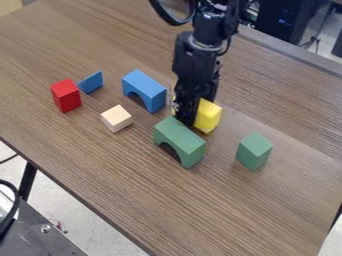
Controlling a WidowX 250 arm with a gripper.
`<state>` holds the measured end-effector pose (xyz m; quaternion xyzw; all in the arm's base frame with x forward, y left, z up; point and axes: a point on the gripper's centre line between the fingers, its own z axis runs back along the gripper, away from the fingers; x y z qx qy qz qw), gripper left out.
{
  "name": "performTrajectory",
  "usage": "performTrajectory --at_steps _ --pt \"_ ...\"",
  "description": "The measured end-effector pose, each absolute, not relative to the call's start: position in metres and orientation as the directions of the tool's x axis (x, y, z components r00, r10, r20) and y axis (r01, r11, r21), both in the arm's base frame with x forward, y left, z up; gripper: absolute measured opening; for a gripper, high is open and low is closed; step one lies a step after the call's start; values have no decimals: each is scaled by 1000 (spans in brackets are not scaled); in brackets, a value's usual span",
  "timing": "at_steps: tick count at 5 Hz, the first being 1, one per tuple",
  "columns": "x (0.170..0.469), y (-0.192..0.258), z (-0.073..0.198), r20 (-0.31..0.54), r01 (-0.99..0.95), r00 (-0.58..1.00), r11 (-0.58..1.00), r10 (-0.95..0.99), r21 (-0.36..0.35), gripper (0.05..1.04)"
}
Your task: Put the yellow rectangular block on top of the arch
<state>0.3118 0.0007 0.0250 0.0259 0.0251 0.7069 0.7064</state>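
**Yellow block at the gripper, just behind the green arch**

Yellow block (208, 116): near table centre, just beyond the green arch (179, 135). Gripper (187, 119) hangs down over it, hiding its left part; yellow shows to the right. Grip state: cannot tell whether clamped on the block or apart. Whether the block bears on the table (200, 210) cannot be told either.

Nearest obstacle: green arch, opening down, close in front of gripper and block. Blue arch (143, 86), also opening down, stands near the gripper, to its left in view. Green block (254, 150) stands upright to the right, apart from the green arch. Cube (117, 118), plain wood, lies left of the green arch, apart from it. Farther left: red block (65, 95), upright, with blue wedge (91, 82) just beside it.

Count: arches 2 (green, blue); upright blocks 2 (red, green); yellow block 1; cube 1; wedge 1. Total 7.
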Motion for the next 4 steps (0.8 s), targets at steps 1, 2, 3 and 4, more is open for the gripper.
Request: performTrajectory --at_steps 1,2,3,4 --pt "310 0 32 11 -999 -16 -16 1000 46 585" --pt "312 -2 49 19 -1000 -4 -4 1000 -13 584" --pt "313 2 70 45 -997 35 38 998 -70 584" --pt "310 10 83 47 -989 104 108 993 -99 584"
